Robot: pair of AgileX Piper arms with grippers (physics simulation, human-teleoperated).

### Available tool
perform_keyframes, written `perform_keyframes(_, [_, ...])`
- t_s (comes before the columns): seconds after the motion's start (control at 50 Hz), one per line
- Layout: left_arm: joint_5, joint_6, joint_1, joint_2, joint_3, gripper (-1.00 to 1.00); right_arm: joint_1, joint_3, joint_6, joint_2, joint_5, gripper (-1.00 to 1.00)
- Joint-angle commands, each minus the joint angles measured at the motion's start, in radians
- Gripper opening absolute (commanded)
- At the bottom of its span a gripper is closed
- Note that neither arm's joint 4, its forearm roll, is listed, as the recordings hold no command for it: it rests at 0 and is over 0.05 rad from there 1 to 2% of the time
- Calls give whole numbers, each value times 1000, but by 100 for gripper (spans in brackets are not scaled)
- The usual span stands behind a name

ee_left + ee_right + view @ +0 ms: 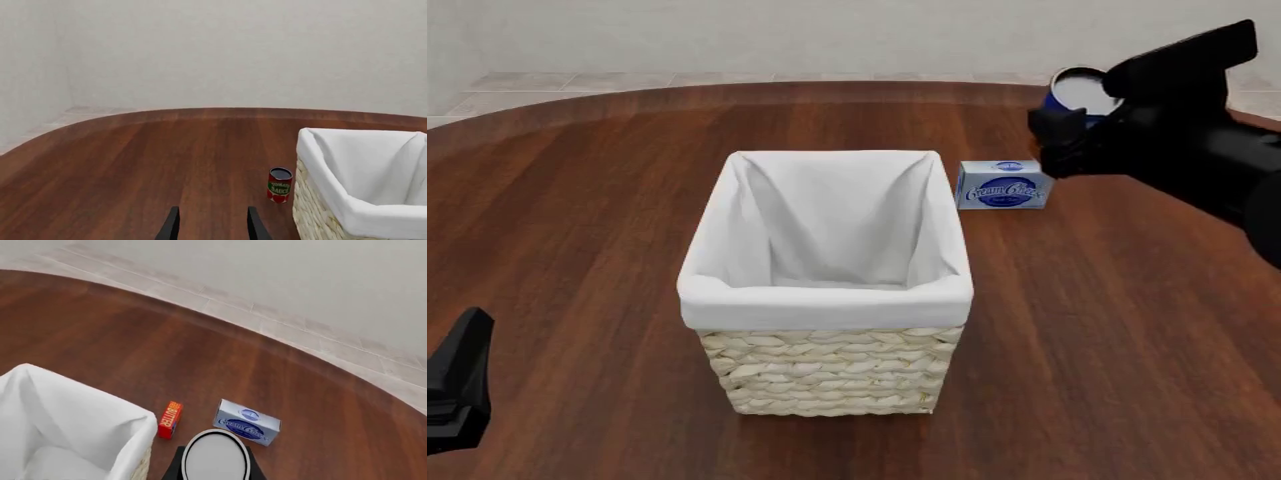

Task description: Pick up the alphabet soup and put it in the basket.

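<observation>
The alphabet soup (1077, 91) is a blue can with a silvery top, held in the air over the far right of the table. My right gripper (1065, 112) is shut on it. In the right wrist view the can's round top (217, 456) fills the space between the dark fingers. The basket (827, 372), pale wicker with a white liner, stands mid-table, to the left of the can and nearer to me; its rim (130, 416) shows in the right wrist view. My left gripper (213, 227) is open and empty, low at the near left, beside the basket's wall (312, 215).
A blue-and-white cream cheese box (1004, 185) lies just under the held can, also seen as the box (247, 423). A red butter box (169, 419) lies by the basket's far corner. A tomato sauce can (280, 184) stands beside the basket.
</observation>
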Motion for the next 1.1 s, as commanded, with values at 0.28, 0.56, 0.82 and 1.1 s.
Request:
perform_keyframes(0.28, [-4,0,3,0,0,100,93,-71,4,-7,33,-100])
perform_keyframes(0.56, [-5,1,7,0,0,100,134,-124,45,58,45,-100])
perform_keyframes(0.82, [-4,2,9,0,0,100,147,-143,64,59,51,-100])
perform_keyframes(1.1, [-3,2,9,0,0,100,170,-173,28,90,88,-100])
